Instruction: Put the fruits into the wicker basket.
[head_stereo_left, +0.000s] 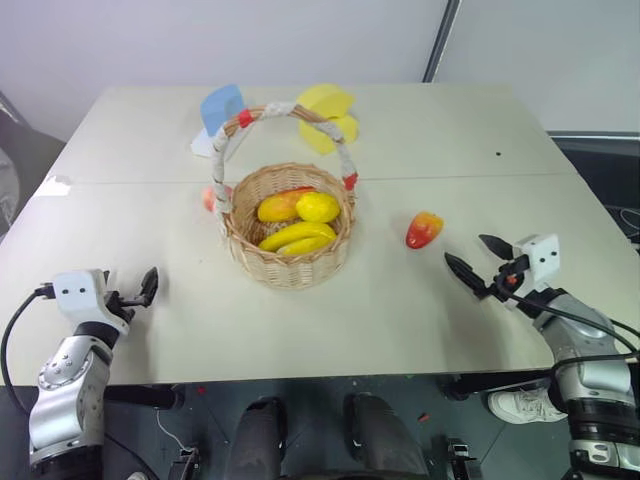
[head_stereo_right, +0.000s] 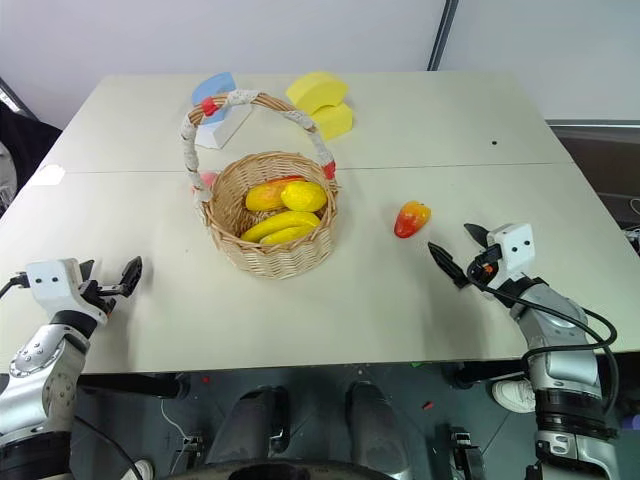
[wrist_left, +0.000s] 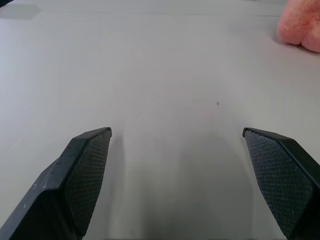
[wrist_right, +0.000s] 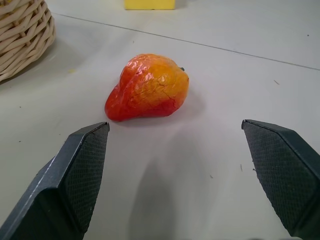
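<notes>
The wicker basket (head_stereo_left: 288, 262) stands mid-table with two bananas (head_stereo_left: 297, 237), a lemon (head_stereo_left: 318, 207) and an orange-yellow mango (head_stereo_left: 280, 206) inside. A pink-red peach (head_stereo_left: 210, 198) peeks out behind the basket's left side and also appears as a pink edge (wrist_left: 302, 29) in the left wrist view. A red-and-yellow mango shape (wrist_right: 147, 87) lies on the table to the right of the basket, just ahead of my right gripper (head_stereo_left: 470, 252), which is open and empty. My left gripper (head_stereo_left: 140, 290) is open over bare table near the front left.
A blue-and-white foam block (head_stereo_left: 221, 110) and a yellow foam block (head_stereo_left: 328, 112) sit behind the basket. The basket's tall handle (head_stereo_left: 285, 110) arches over it. The white table (head_stereo_left: 400, 330) has its front edge just before both grippers.
</notes>
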